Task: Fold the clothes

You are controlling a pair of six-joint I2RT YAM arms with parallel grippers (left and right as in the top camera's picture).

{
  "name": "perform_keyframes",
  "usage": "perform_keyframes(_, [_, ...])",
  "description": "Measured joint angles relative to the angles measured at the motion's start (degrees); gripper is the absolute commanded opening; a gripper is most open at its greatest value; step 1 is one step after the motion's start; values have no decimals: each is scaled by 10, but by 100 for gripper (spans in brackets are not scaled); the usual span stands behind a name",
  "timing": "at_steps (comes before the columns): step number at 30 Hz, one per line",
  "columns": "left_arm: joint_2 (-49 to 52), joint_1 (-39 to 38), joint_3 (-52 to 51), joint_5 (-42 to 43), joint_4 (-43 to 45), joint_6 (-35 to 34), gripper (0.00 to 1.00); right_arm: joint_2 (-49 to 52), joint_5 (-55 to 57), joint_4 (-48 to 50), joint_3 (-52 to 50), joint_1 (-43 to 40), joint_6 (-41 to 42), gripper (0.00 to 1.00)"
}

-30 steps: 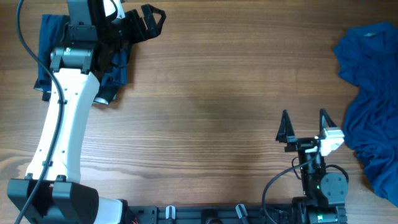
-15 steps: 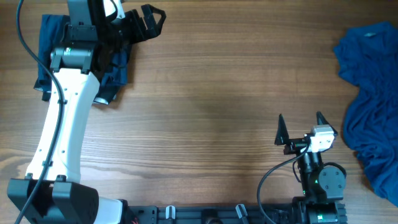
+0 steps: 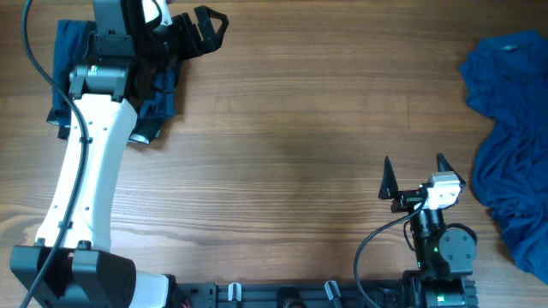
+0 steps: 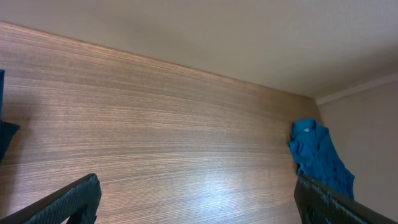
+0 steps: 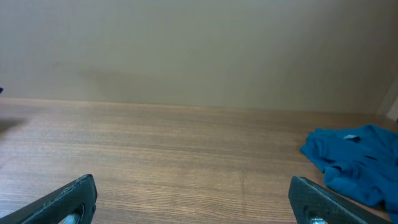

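One dark garment (image 3: 68, 38) is judged folded at upper left, the blue heap (image 3: 509, 128) at right unfolded, with left fingers (image 3: 211, 20) and right fingers (image 3: 388, 177) spread wide, empty.

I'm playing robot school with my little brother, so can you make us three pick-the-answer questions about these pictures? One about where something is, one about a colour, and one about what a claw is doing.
1. Where on the table does the crumpled heap of clothes lie?
A) in the middle
B) at the right edge
C) in a claw

2. What colour is that heap?
A) red
B) yellow
C) blue

3. How is the right claw?
A) open and empty
B) shut on cloth
C) shut on nothing

Answers: 1 B, it spills along the right edge. 2 C, it looks bright blue in every view. 3 A, it gapes wide with only bare wood in between.
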Motion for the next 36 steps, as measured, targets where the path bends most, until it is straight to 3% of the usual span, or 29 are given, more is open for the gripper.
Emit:
perform_keyframes(16, [0,0,0,0,-3,0,100,0,0,0,0,0,0,100])
perform_keyframes(23, [-17,0,-3,-2,-66,0,100,0,0,-1,0,0,0,100])
perform_keyframes(31, [-188,0,-12,-16,-69,0,100,0,0,-2,0,0,0,100])
perform_keyframes(36, [-321,0,-99,-56,-68,0,100,0,0,-2,0,0,0,100])
